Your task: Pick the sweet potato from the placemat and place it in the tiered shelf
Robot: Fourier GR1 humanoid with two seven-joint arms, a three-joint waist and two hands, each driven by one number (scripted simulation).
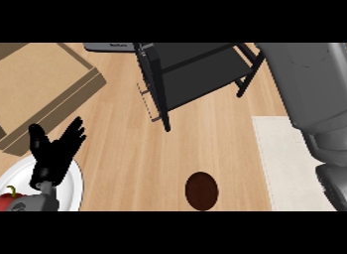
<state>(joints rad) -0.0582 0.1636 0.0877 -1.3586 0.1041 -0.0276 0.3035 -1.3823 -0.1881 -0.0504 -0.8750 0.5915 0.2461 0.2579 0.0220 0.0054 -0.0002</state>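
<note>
The sweet potato [202,191], a dark brown oval, lies on the wooden counter near the view's lower edge, just left of the beige placemat [286,163] and not on it. The black tiered shelf [195,74] stands at the top centre, well beyond the potato. My left hand [56,151] rests open at the lower left with its fingers up, far from the potato. My right grey forearm [316,99] runs down the right side over the placemat. Its hand is cut off by the view's lower edge, so nothing shows of what it holds.
A cardboard box [37,89] fills the upper left. A white plate [74,186] with a red fruit [4,202] sits under my left hand at the lower left corner. A grey object [110,47] shows at the top, left of the shelf.
</note>
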